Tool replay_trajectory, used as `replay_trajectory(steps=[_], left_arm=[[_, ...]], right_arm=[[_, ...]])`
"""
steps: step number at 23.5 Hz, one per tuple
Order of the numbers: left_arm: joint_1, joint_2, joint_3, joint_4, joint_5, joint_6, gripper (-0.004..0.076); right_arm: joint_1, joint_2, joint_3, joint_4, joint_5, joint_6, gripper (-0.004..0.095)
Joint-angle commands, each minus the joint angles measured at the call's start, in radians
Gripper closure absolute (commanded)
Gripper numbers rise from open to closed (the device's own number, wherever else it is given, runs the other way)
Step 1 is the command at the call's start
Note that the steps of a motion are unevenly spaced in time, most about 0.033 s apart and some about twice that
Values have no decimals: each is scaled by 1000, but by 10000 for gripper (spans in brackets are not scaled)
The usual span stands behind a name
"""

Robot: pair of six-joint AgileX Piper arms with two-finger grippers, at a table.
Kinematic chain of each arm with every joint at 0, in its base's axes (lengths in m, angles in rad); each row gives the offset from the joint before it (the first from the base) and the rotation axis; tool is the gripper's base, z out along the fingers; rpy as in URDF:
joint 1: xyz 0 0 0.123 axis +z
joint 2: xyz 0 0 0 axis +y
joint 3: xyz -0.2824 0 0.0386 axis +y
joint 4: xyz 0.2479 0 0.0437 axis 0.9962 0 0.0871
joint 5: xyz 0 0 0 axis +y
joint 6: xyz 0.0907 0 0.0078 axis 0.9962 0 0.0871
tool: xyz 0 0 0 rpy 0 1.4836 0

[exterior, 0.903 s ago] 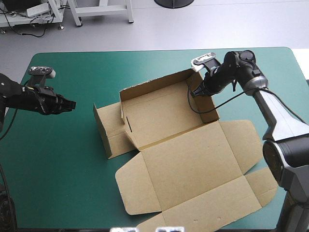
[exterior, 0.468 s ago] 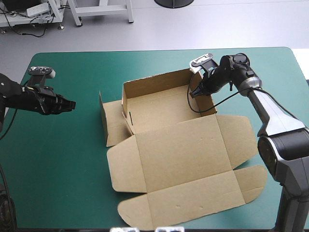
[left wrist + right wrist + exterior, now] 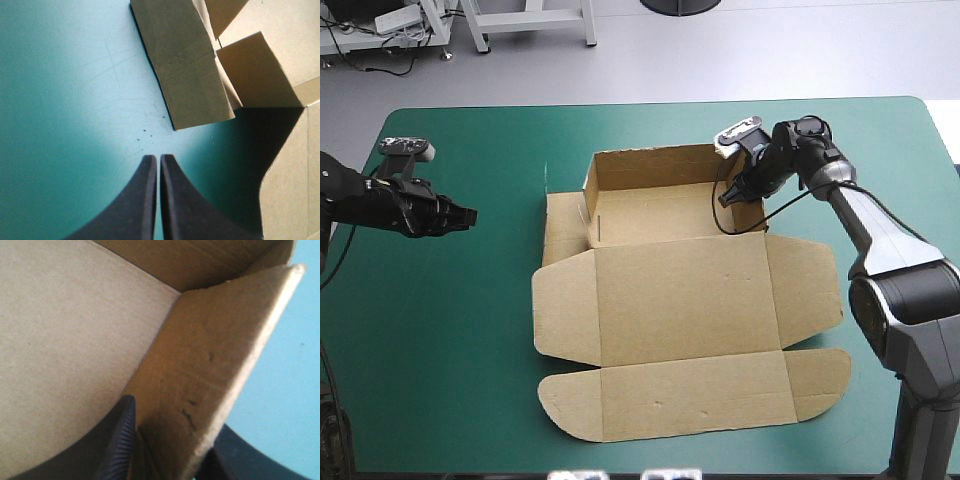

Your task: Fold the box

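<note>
— The right pincer (image 3: pixel 730 192)?
— Straddling the right wall of the box (image 3: pixel 680 300), upper right of centre in the high view.
— The left pincer (image 3: pixel 470 214)?
— Pressed together at far left, over bare tabletop (image 3: pixel 450 330), apart from the box.
— And the box?
— Mid-frame: a brown open tray, lid lying flat below.

A table (image 3: pixel 450 340) with a rounded-cornered teal-green cover fills most of the high view. Beyond its far edge, at twelve o'clock, lies a smooth pale grey floor (image 3: pixel 790 50). At eleven o'clock stand the legs of a white metal frame (image 3: pixel 525 25), with dark cables (image 3: pixel 360 55) at ten o'clock. The light is even and soft.
</note>
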Motion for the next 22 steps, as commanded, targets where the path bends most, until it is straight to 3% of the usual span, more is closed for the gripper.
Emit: replay_trajectory(steps=[1,11,15,17,22], left_arm=[[4,-27,-26,-45,-25,0,712],[4,-17,-26,-45,-29,0,712],[4,-13,-26,-45,-29,12,712],[4,-13,-26,-45,-29,12,712],[4,-12,-26,-46,-29,10,713]], right_arm=[[-5,-64,-24,-34,-17,-1,571],[-7,-64,-242,-67,90,45,571],[-7,-64,-389,-75,196,98,571],[-7,-66,-459,-96,312,106,571],[-7,-164,-469,-59,319,228,571]])
